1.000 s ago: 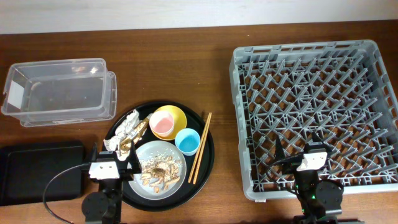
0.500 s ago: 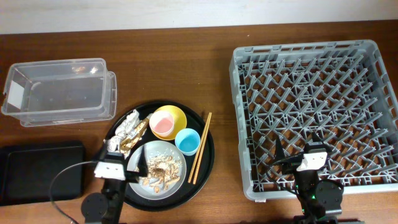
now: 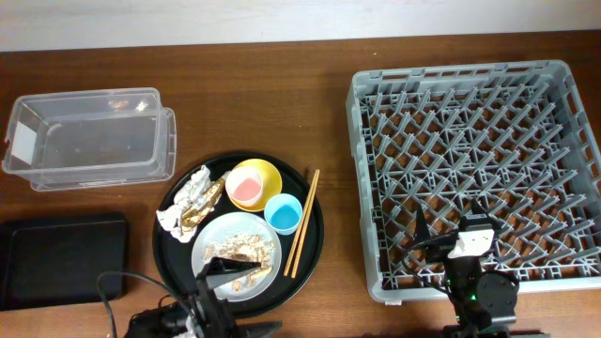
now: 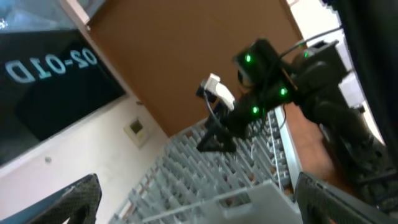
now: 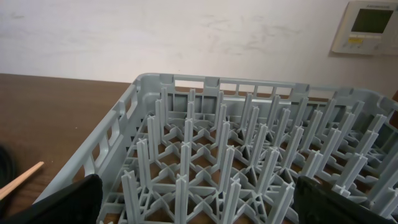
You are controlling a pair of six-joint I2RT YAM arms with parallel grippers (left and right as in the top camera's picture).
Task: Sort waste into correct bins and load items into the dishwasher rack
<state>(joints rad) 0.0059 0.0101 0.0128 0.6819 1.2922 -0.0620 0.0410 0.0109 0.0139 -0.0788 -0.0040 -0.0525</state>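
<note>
1. The brown wooden worktop [image 3: 282,84] carries everything. Nothing lying on it has moved.
2. The big square grey plastic rack [image 3: 474,141], full of upright pegs, sits on the right.
3. The clear plastic tub [image 3: 89,141] sits at the back left. The white label [image 3: 19,139] on its left end is too small to read.
4. The large round black tray [image 3: 315,221] sits at the front middle.
5. The shallow black rectangular tray [image 3: 56,258] sits at the front left, near the tub.
6. The left arm [image 3: 202,319] has swung back to the bottom edge of the overhead view. A second ago it stood over the round tray's left rim. The left end effector [image 4: 198,199] is spread wide and holds nothing. Its camera sees a dark panel [image 4: 56,81] with white signs like "02-01D", turned about.
7. The right arm [image 3: 474,272] has stayed at the rack's front edge. The right end effector [image 5: 198,202] is wide, holding nothing.
8. The smooth pale grey-white round plate [image 3: 221,228] lies on the round tray's near part. Tan crumbly food scraps [image 3: 242,252] lie on it.
9. The yellow bowl [image 3: 268,174] sits behind the plate, with the small pink cup [image 3: 244,190] inside.
10. The small light-blue cup [image 3: 283,214] stands just beside the bowl.
11. The thin wooden chopsticks [image 3: 302,223] lie along the round tray's right side.
12. The crumpled white paper napkins [image 3: 194,185] and the shiny gold-brown wrapper [image 3: 202,208] lie on its left part.
</note>
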